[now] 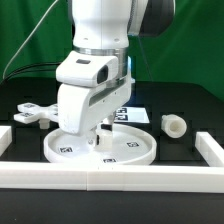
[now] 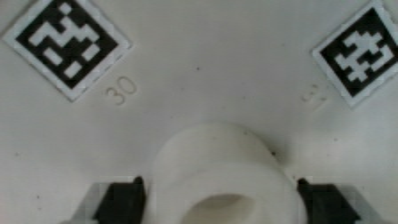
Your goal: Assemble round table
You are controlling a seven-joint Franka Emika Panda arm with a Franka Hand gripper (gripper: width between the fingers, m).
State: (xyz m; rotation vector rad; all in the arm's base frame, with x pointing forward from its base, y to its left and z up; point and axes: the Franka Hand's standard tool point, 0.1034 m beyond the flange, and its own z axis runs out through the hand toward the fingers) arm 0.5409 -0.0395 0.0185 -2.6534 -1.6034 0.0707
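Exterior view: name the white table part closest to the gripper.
The round disc, directly beneath the gripper. The cross piece lies off to the exterior view's left and the post to its right.

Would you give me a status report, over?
Gripper low over round disc, fingers flanking its centre stub, grip unconfirmed. Post lying aside. Nothing blocking.

The gripper [image 1: 103, 138] hangs low over the middle of the round disc [image 1: 60, 148]. From the disc, the cross piece [image 1: 33, 114] lies at about ten o'clock, and the short post [image 1: 175, 124] at about three o'clock.
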